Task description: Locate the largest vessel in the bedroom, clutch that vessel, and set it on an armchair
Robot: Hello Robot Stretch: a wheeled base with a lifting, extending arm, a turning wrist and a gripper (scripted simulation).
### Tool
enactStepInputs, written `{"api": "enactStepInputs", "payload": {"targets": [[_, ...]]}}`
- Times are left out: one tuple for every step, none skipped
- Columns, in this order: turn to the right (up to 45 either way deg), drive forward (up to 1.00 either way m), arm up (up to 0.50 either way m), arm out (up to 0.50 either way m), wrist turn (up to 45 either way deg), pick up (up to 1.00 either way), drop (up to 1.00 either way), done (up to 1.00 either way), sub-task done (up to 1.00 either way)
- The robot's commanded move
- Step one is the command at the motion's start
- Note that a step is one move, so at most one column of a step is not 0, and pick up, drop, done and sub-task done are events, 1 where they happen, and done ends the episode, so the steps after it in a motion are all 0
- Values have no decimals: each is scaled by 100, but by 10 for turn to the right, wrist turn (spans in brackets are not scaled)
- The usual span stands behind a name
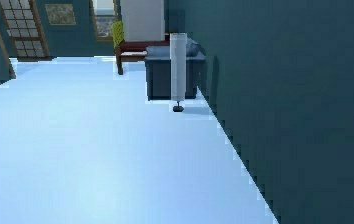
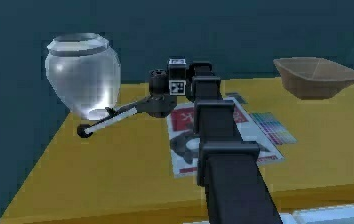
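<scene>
Since the glass vessel [image 2: 82, 72] stands near the table's [image 2: 95, 185] far left corner with the gripper [image 2: 93, 126] by its base, I can't tell whether the fingers have hold of anything. Risk as I judge it: a nudge tips it off that edge, or a rightward swing clips the bowl [image 2: 320, 77] at the far right corner.

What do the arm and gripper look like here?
The arm is a dark square bar in stepped segments. At its end sit white squares with black marks. The gripper has a dark body and two thin fingers.
</scene>
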Motion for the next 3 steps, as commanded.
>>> {"api": "enactStepInputs", "payload": {"targets": [[0,0,0,0,-450,0,0,0,0],[0,0,0,0,-180,0,0,0,0],[0,0,0,-26,0,0,0,0,0]]}}
